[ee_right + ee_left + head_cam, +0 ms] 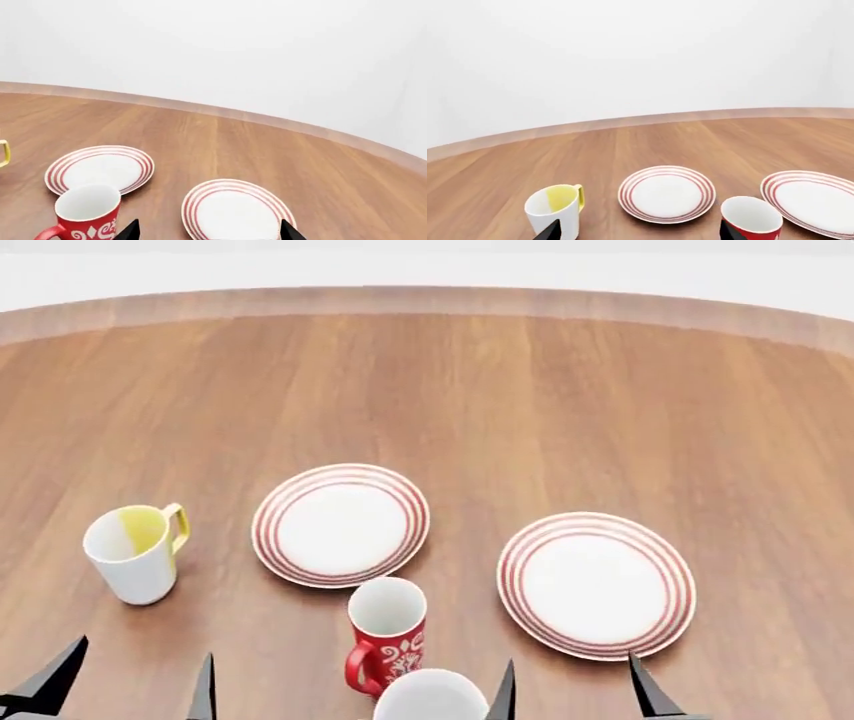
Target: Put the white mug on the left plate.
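The white mug [430,696] stands upright at the very bottom edge of the head view, only its rim and the top of its body showing, just in front of the red mug with white swirls [386,633] and nearly touching it. It lies just to the left of the right gripper [571,688], close beside its left fingertip, while the left gripper [134,680] is well apart from it on the other side – so the right arm is clearly the nearer one, and I judge it the natural arm for the grasp. The mug's long axis is vertical; where its handle points cannot be seen. Both grippers show two dark fingertips spread wide with nothing between them, so both are empty and spread. The left plate [342,524] lies beyond the red mug, further from the robot and slightly to the left of the white mug, so the carry must pass over or around the red mug – this is the risk, in my judgement. Counted on the wooden table [534,390]: three mugs, namely the white one, the red one and a white mug with yellow inside [134,552] at far left, and two ringed plates, the second being the right plate [597,584]
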Motion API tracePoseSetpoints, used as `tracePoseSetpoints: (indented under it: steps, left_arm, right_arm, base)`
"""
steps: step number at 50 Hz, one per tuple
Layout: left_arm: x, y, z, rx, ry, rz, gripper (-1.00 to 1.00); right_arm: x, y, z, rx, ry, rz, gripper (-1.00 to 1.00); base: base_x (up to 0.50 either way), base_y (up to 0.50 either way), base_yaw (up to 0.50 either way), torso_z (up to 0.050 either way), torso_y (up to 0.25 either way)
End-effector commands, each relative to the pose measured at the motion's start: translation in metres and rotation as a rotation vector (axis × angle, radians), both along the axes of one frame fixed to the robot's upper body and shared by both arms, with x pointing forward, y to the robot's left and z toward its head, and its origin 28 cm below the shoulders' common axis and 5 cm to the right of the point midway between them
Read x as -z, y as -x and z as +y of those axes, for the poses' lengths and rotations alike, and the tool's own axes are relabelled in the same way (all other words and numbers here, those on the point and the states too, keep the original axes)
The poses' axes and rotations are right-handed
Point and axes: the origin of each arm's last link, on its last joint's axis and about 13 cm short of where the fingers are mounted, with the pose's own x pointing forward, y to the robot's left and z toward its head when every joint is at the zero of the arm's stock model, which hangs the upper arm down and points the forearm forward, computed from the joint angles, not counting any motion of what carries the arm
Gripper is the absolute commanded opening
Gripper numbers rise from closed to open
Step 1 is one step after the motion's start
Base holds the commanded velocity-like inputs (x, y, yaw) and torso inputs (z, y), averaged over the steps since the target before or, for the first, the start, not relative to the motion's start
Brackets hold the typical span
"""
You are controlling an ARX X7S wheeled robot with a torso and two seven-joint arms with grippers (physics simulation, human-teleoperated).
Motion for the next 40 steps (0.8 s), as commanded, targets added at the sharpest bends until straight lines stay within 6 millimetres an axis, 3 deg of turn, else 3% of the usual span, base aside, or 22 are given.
tracePoseSetpoints:
  steps: [1, 40]
  left_arm:
    - [0.0002, 0.0020, 0.0000, 0.006, 0.001, 0.005, 1.00]
    - [-0.0017, 0.0029, -0.0007, 0.013, -0.002, -0.007, 1.00]
  right_arm:
    - [-0.0014, 0.0008, 0.0002, 0.000, -0.001, -0.004, 1.00]
    - [-0.0038, 0.0019, 0.0007, 0.000, -0.011, -0.014, 1.00]
  base:
    - [0.34, 0.09, 0.00, 0.000, 0.000]
    - [0.34, 0.03, 0.00, 0.000, 0.000]
